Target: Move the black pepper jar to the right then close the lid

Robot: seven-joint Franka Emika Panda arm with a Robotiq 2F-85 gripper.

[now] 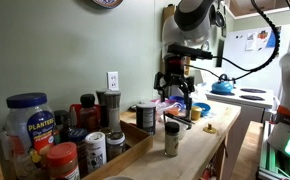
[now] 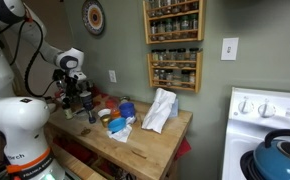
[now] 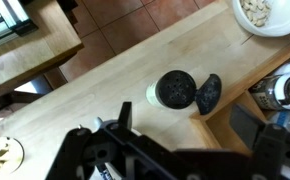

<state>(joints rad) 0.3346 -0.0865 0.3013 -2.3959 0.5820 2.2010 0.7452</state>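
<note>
The slim clear black pepper jar with grainy contents (image 1: pixel 172 140) stands upright on the pale wooden counter (image 1: pixel 207 148). Its small dark lid (image 3: pixel 207 95) is flipped open. The black gripper (image 1: pixel 175 98) hovers above, jaws apart, holding nothing.

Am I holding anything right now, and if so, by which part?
Nothing is held. The gripper hangs open with its fingers apart from the black pepper jar, which stands free below it, its lid flipped open.
</note>
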